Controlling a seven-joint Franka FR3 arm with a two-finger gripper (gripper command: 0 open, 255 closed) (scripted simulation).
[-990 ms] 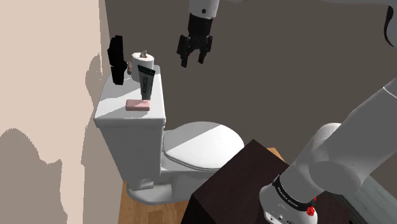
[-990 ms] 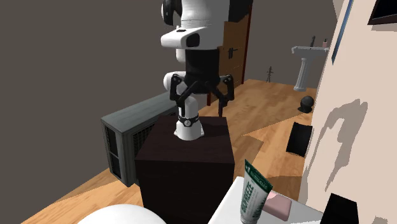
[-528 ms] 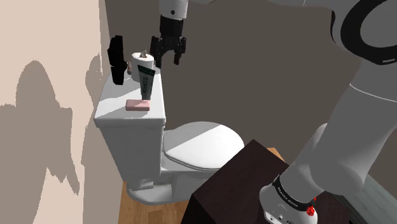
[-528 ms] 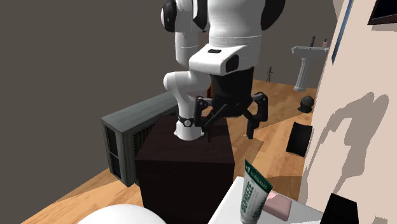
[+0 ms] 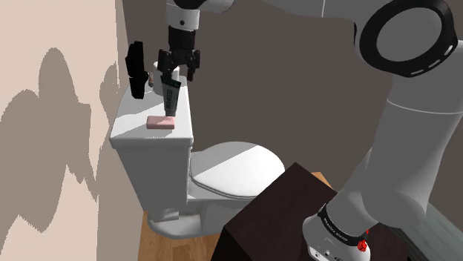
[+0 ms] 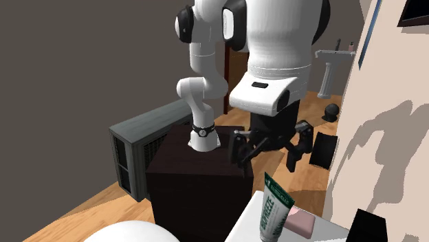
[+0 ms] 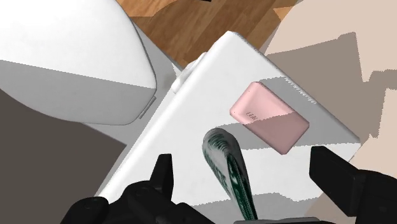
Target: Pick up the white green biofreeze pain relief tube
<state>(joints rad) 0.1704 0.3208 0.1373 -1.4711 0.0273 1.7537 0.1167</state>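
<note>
Now above the tube, claw spread wide

Since half a second ago the white-and-green tube [image 5: 171, 97] [image 6: 273, 212] [image 7: 229, 170] has not shifted. It stands on end on the white toilet tank lid [image 5: 132, 124] [image 7: 191, 124], near the edge that faces the bowl. The claw [image 5: 179, 74] [image 6: 267, 164] [image 7: 249, 181] has moved. In the shoulder view it slid from the right of the tube to straight over it and sank a little. In the second exterior view it dropped lower and hangs just above the tube's upper end.

Its fingers stand far apart and grip nothing. Along the wrist view, the tube's end lies between them, clear of both.

A pink soap bar [image 5: 160, 122] [image 6: 300, 223] [image 7: 270, 117] lies flat on the lid just beside the tube, apart from it, and a black object [image 5: 135, 70] stands against the wall.
</note>
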